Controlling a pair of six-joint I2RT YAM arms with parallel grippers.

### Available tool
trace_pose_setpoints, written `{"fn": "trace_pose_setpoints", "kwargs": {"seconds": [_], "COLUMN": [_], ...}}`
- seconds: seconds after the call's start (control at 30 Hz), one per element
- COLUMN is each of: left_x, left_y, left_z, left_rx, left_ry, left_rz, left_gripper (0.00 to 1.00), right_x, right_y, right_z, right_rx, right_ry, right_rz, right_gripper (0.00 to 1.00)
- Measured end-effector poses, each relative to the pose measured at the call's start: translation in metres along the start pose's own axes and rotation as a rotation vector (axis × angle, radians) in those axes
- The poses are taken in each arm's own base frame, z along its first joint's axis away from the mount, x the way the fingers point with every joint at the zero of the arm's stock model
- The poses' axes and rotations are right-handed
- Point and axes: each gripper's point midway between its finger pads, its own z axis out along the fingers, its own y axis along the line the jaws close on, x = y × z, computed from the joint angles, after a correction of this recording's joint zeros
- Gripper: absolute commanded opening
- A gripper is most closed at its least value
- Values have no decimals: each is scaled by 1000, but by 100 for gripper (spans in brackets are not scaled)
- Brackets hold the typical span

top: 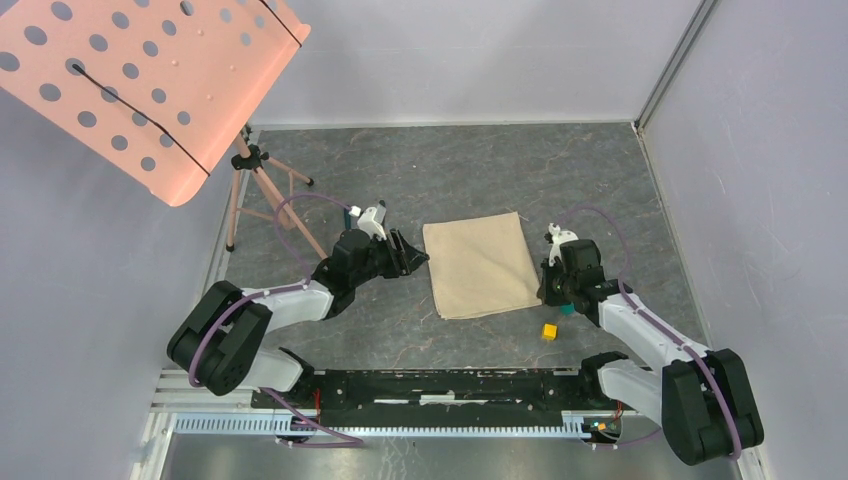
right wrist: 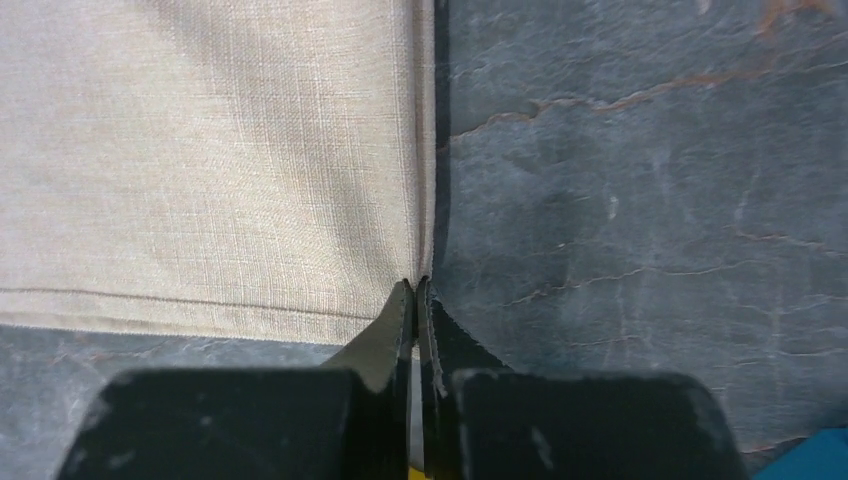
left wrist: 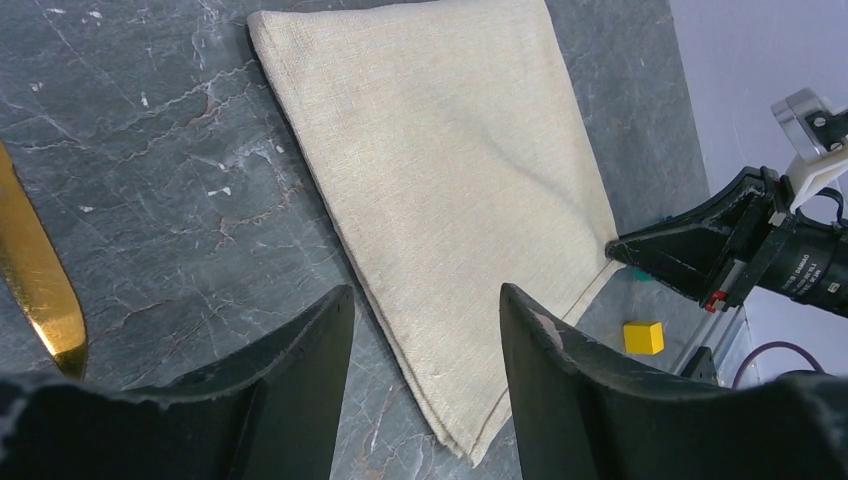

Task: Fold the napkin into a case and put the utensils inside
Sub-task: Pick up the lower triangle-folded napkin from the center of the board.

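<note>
The beige napkin (top: 478,264) lies flat and folded on the dark marble table, with its layered edges showing in the left wrist view (left wrist: 450,190). My left gripper (top: 415,258) is open and empty just off the napkin's left edge, its jaws (left wrist: 425,295) hovering beside the middle of that edge. My right gripper (top: 545,285) is shut, its tips (right wrist: 417,285) pinching the napkin's (right wrist: 200,170) right edge near the front corner. A gold knife blade (left wrist: 35,280) lies on the table left of the napkin. The spoon is out of view.
A yellow cube (top: 549,331) sits in front of the right gripper, and a teal cube (top: 566,310) lies half hidden under it. A pink perforated panel (top: 150,80) on a tripod (top: 255,190) stands at the back left. Walls enclose the table.
</note>
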Motion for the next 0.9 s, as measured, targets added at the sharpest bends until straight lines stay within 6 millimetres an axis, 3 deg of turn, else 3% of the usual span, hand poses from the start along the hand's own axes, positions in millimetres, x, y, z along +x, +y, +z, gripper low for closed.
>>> {"fn": "trace_pose_setpoints", "kwargs": {"seconds": [0.23,0.3,0.37,0.43,0.53,0.63,0.73,0.8,0.9], "left_x": [2,4,4,5,6,5,0,-8,-20], "left_y": [1,0,1,2,3,7,15,20,24], "left_z": [-1,-2,-2,-3,-5,-15,-33,-48,-64], "left_rx": [4,11,16,17,16,-1,-33,-52,-66], "left_ry": [7,10,7,7,0,-36,-119,-201,-298], "left_rz": [-2,-2,-3,-3,-10,-27,-42,-50,-66], "left_gripper": [62,62,62,62,62,64,66,68,69], "right_x": [-12,-15,-16,-17,-25,-48,-66,-63,-37], "right_y": [-18,-26,-31,-34,-33,-13,25,58,111], "right_z": [3,3,2,-1,-11,-24,-33,-33,-27], "right_rx": [111,156,182,204,234,205,114,30,-92], "right_ry": [-54,-67,-71,-62,-52,-89,-113,-87,13], "right_rz": [21,21,18,6,-39,-108,-198,-277,-401], "right_gripper": [0,14,37,47,56,64,70,73,76]}}
